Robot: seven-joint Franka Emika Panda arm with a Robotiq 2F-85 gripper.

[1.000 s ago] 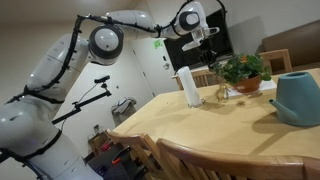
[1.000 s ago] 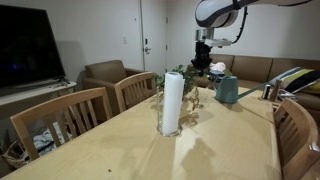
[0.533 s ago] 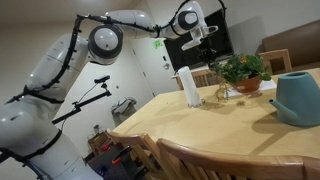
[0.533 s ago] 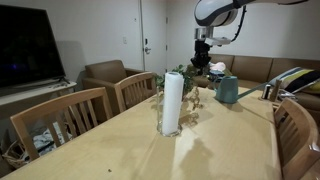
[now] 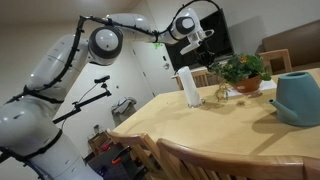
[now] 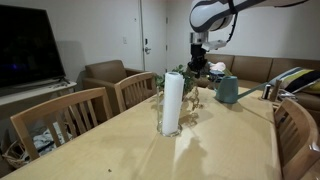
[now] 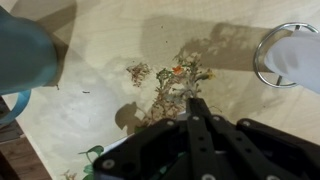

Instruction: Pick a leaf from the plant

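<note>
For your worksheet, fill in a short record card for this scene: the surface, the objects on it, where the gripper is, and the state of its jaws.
Surface: pale wooden dining table
Plant: bushy dark green houseplant in a low orange-brown pot, standing on the table
Other objects: upright white paper towel roll; pale teal rounded container
Gripper: black Robotiq gripper, raised in the air, higher than the plant and apart from it
Jaws: shut
Leaf in gripper: too small to tell

Light wooden dining table (image 6: 225, 150), wooden chairs (image 6: 62, 112), dark television (image 6: 22, 45), brown sofa (image 6: 258, 68), white door (image 6: 152, 35), pale walls (image 6: 95, 30)
</note>
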